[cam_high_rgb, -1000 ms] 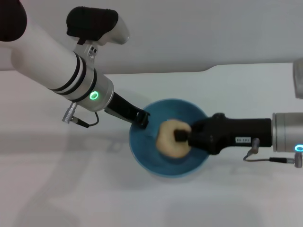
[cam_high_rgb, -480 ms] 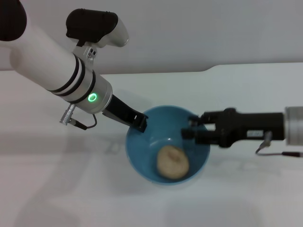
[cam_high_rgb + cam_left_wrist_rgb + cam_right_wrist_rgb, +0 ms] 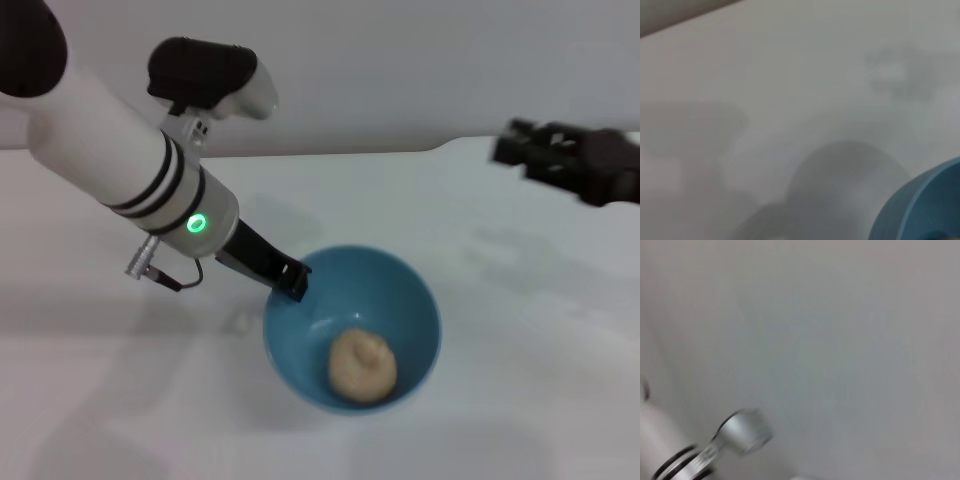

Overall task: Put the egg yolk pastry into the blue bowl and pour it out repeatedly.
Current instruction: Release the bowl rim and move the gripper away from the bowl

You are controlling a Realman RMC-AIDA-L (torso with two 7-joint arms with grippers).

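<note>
Egg yolk pastry (image 3: 362, 366) inside blue bowl (image 3: 300, 345), left gripper (image 3: 292, 281) on rim.

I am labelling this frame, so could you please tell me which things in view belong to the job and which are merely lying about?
Belongs to the job:
- egg yolk pastry, lying inside the bowl
- blue bowl, held at its rim
- left claw, clamped on the bowl's rim
- right claw, off to the right, away from the bowl

Lying about:
- nothing but the white table
</note>
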